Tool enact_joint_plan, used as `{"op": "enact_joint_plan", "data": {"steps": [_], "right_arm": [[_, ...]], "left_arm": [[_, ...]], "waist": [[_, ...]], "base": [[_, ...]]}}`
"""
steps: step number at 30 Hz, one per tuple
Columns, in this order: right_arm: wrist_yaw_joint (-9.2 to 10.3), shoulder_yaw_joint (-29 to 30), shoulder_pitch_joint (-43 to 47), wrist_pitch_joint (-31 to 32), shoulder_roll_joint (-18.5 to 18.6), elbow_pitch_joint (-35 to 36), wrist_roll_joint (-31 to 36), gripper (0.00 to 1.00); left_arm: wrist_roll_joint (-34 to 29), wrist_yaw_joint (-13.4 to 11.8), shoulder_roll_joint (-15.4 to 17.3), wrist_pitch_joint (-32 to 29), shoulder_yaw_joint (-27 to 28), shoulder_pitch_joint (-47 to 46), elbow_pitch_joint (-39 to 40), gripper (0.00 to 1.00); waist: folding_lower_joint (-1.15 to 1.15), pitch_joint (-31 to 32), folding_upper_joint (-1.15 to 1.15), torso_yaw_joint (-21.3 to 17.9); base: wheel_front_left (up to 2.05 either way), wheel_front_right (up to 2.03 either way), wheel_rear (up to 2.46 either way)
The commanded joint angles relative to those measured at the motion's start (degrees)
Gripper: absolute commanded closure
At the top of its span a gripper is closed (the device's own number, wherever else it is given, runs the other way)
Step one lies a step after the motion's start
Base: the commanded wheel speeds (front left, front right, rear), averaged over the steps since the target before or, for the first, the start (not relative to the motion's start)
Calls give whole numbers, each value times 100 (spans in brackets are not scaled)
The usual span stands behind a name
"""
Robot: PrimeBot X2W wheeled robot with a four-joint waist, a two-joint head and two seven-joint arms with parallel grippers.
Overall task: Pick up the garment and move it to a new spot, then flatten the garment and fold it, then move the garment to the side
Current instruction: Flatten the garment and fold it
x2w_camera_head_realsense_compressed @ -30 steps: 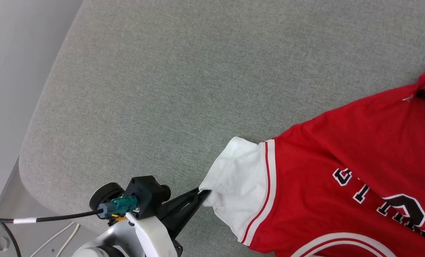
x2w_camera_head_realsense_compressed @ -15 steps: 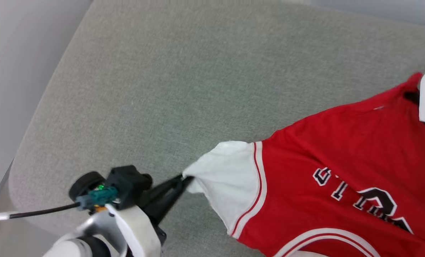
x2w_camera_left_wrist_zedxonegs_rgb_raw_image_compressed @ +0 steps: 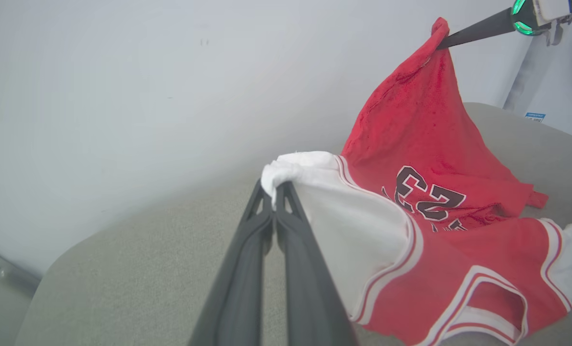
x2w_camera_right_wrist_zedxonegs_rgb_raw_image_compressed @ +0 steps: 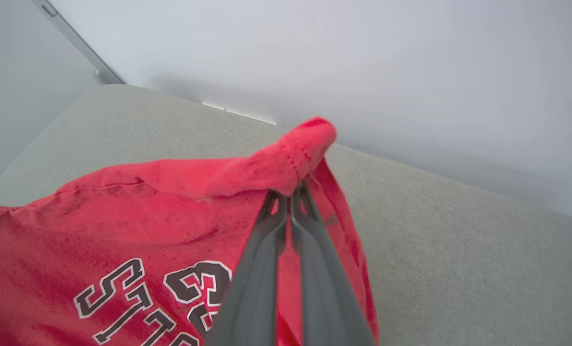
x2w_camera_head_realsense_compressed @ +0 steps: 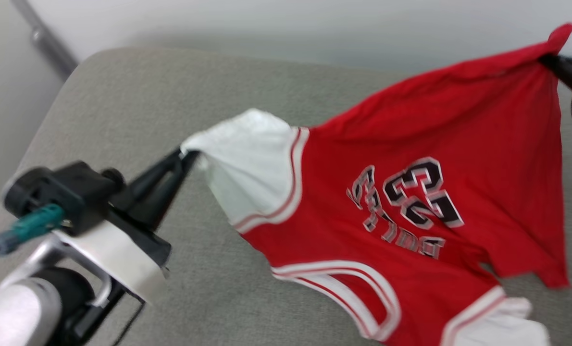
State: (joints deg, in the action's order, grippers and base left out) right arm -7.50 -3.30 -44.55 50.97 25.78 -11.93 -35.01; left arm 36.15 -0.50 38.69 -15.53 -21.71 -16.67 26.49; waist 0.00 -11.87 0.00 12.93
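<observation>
Metal bar: I see a grey metal bar (x2w_camera_head_realsense_compressed: 45, 41) at the far upper left, running along the pale wall (x2w_camera_head_realsense_compressed: 267, 19) behind the cushion's corner.
Wrist plug: a teal connector (x2w_camera_head_realsense_compressed: 31, 226) with a dark cable sits on my left wrist housing.
Left gripper: the left gripper (x2w_camera_head_realsense_compressed: 187, 156) has its jaws pinched together on the tip of a white sleeve (x2w_camera_head_realsense_compressed: 247, 163), lifted off the surface.
Cushion: the grey fabric cushion (x2w_camera_head_realsense_compressed: 122, 110) lies bare beneath that arm; further right the raised cloth hides it from me.
Garment: the garment (x2w_camera_head_realsense_compressed: 401, 144) hangs stretched between both grippers, lettering facing my head camera, its lower edge sagging onto the cushion.
Right gripper: the right gripper (x2w_camera_head_realsense_compressed: 550, 60), upper right, is clamped on a bunched red corner.
</observation>
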Motion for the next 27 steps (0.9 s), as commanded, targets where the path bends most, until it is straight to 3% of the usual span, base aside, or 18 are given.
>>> {"op": "enact_joint_plan", "data": {"steps": [1,15,27], "right_arm": [[1,70,27,-94,1,142,-55,100],[2,635,-193,-399,-396,1910,-325,100],[2,1022,-844,-526,-578,2550,-178,100]], "left_arm": [[-28,-30,45,52,115,-136,57,100],[-211,-281,286,362,1132,-1425,280,100],[-365,-208,196,484,1340,-3408,27,100]], "waist": [[0,296,0,-337],[0,542,0,-1328],[0,-119,0,-1782]], "base": [[0,0,0],[0,0,0],[0,0,0]]}}
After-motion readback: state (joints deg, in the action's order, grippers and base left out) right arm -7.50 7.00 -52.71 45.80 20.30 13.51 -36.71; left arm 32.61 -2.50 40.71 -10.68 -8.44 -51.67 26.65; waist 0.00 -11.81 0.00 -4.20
